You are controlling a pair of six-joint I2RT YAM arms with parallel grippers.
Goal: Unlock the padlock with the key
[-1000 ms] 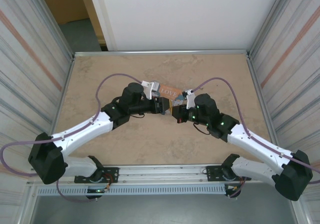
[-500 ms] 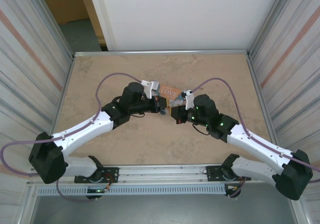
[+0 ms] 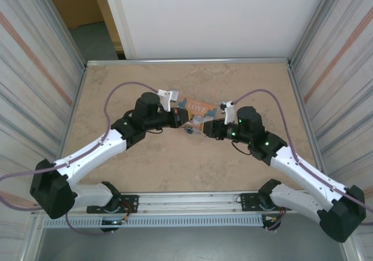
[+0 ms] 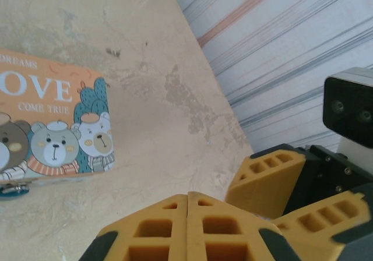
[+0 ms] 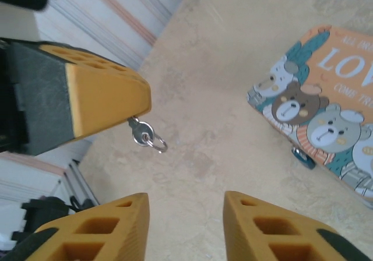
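Left arm point(image 3: 96, 150) & right arm point(image 3: 303, 170): white link shells, black joint housings, bulky black base blocks point(image 3: 52, 188). Purple-grey cable point(image 3: 116, 95) loops along each arm, base to wrist. Tiny green LEDs point(image 3: 256, 136) on right arm's joints. White brackets at wrists; wrist cam point(image 4: 349, 106) has black face w/ 2 lenses, pale casing. Left gripper point(image 4: 187, 214) & right gripper point(image 5: 186, 205): yellow-orange wedge fingers point(image 5: 265, 232) w/ rectangular moulded pockets, dark grey corners, black mounts behind.

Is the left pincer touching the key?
Touching. The right wrist view shows the key sticking out from under the closed tip of the left pincer.
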